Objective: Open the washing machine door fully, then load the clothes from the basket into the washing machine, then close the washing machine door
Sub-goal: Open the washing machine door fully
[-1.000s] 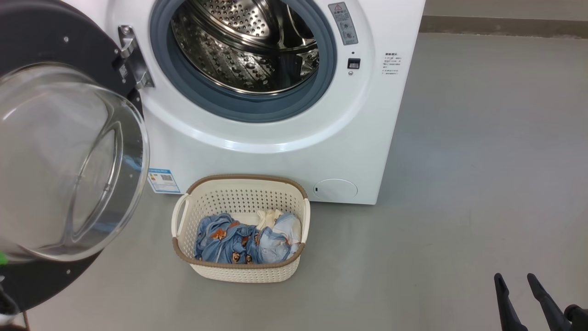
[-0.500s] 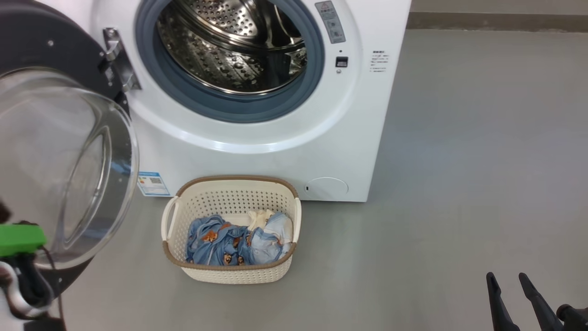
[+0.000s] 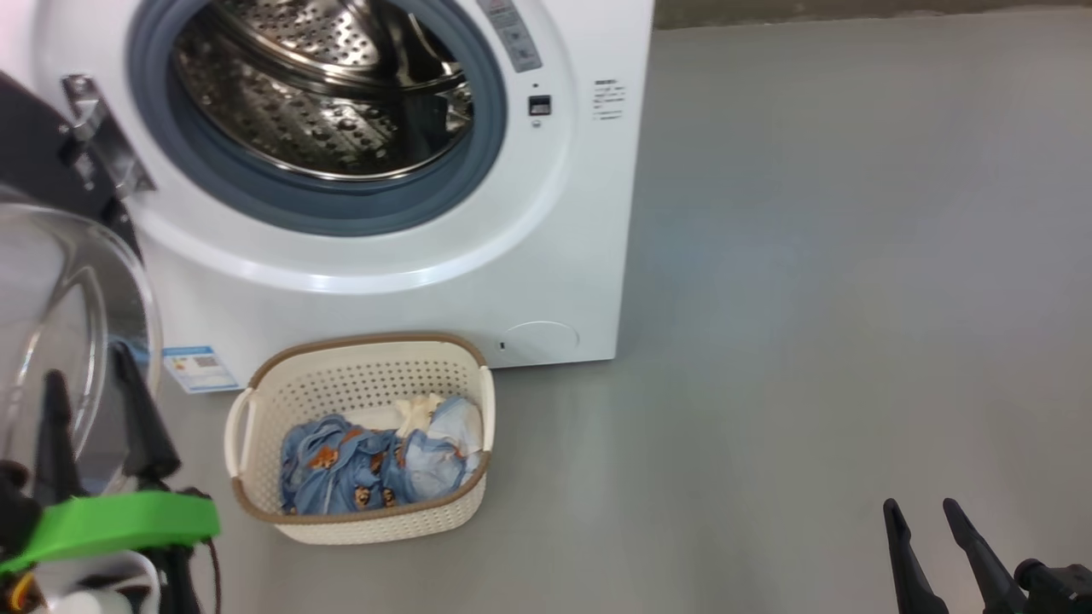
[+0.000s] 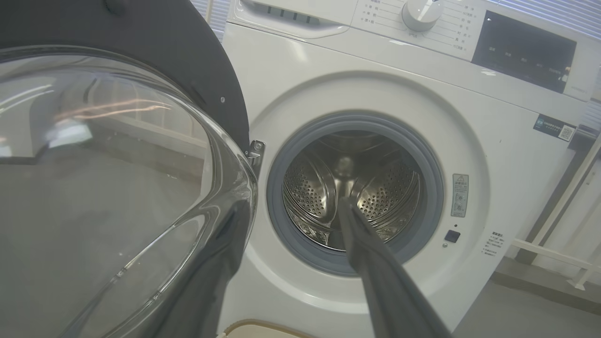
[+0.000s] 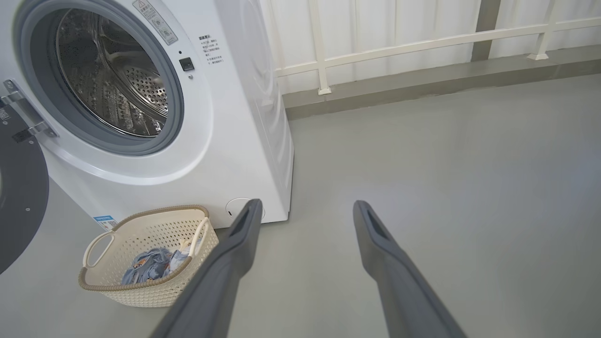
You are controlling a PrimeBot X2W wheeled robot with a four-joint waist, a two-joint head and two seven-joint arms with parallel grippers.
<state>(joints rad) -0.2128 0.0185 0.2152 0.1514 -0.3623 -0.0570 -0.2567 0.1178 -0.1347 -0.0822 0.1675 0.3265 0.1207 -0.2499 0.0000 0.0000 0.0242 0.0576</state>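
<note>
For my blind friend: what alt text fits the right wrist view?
A white washing machine stands with its door swung open, a cream basket of blue clothes before it. The open right gripper points in from below.

floor point(image 3: 810, 281): smooth, matt grey | kerb point(image 5: 422, 87): raised darker grey strip along floor's far edge | railing point(image 5: 317, 47): white posts and rail, standing on kerb | wall point(image 5: 413, 19): white vertical panels behind railing
</note>
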